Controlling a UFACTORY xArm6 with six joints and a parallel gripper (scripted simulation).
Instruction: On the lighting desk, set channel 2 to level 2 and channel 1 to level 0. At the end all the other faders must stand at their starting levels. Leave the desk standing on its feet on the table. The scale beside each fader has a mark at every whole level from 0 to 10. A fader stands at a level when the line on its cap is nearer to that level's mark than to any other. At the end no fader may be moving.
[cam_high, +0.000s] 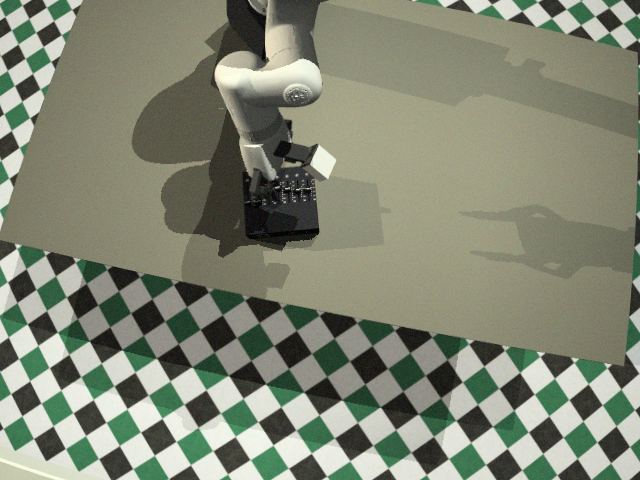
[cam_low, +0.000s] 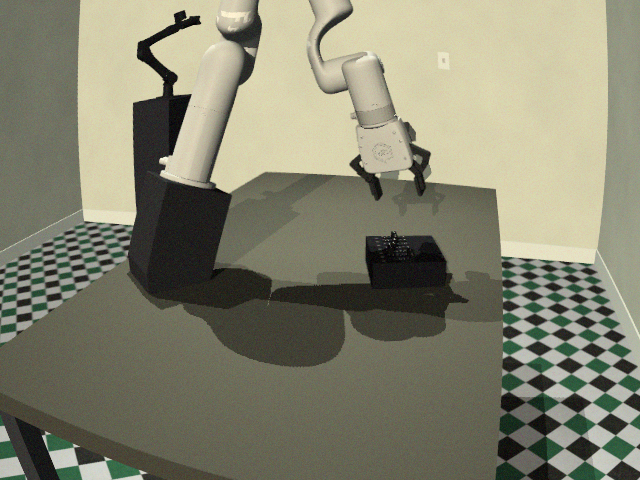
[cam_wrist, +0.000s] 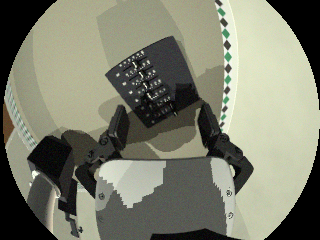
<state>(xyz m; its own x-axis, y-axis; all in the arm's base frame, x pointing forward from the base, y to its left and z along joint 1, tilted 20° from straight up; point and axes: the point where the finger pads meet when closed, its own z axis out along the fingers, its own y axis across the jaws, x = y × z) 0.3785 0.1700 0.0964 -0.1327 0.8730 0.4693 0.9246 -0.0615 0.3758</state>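
the desk stands on its feet toward the counter's right side, short of the right edge, with wide bare counter in front of it and to its left up to the pale arm's dark base. one desk, one pale arm with one hand, and a small black arm behind. the hand hangs above the desk, apart from it, fingers spread wide and holding nothing. the desk is a glossy black box with a row of small faders; their count is too small to tell.
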